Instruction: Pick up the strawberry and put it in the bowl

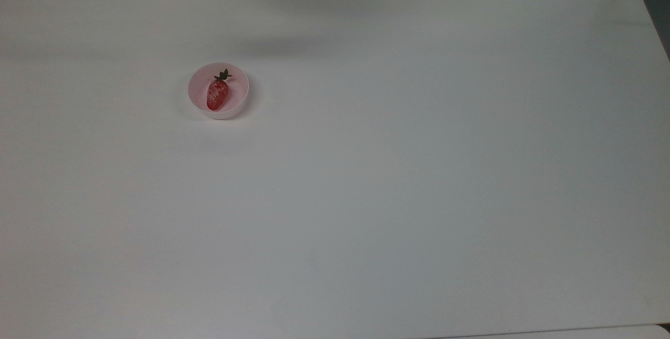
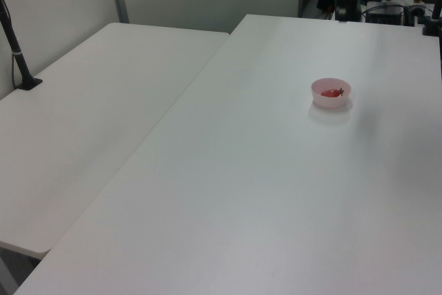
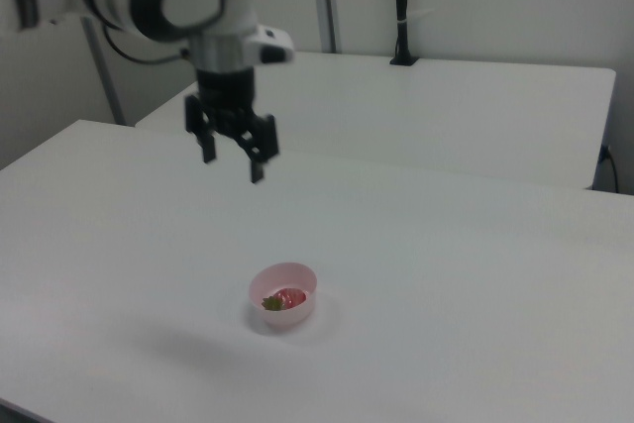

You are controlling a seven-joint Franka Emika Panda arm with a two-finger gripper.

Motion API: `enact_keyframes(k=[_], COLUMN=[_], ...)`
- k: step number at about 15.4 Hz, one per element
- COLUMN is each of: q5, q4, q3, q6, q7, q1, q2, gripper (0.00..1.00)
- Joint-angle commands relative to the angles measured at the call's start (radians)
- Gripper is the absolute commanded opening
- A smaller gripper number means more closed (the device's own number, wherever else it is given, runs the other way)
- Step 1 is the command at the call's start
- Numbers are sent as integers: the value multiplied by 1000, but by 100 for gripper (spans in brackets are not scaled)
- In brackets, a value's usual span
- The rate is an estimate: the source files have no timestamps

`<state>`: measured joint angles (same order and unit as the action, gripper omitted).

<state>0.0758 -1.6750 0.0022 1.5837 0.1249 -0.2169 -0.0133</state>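
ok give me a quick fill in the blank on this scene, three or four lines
1. The strawberry lies inside the ____.
2. The bowl is pale ____.
3. The pincer hangs above the table with its fingers ____.
4. The strawberry's leafy cap is dark ____.

Missing words: bowl; pink; open; green
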Motion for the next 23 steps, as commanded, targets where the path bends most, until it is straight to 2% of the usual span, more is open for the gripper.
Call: enact_keyframes(k=[1,3,4,6,9,10,20,23], q5=[15,15,15,-1,-43,-45,-53,-57], q4=[1,1,1,0,-6,-5,-2,3], q3=[-99,-169,-189,-188,-188,-188,-179,-145], q6=[-76,-97,-97,-59,86,97,90,85], q7=[-146,-189,-192,-171,-29,-21,-24,-63], q1=[155,262,287,292,294,289,286,260], q2=[-111,-135,-134,-129,-117,-109,-89,-65], gripper=[100,100,100,100,100,100,100,100])
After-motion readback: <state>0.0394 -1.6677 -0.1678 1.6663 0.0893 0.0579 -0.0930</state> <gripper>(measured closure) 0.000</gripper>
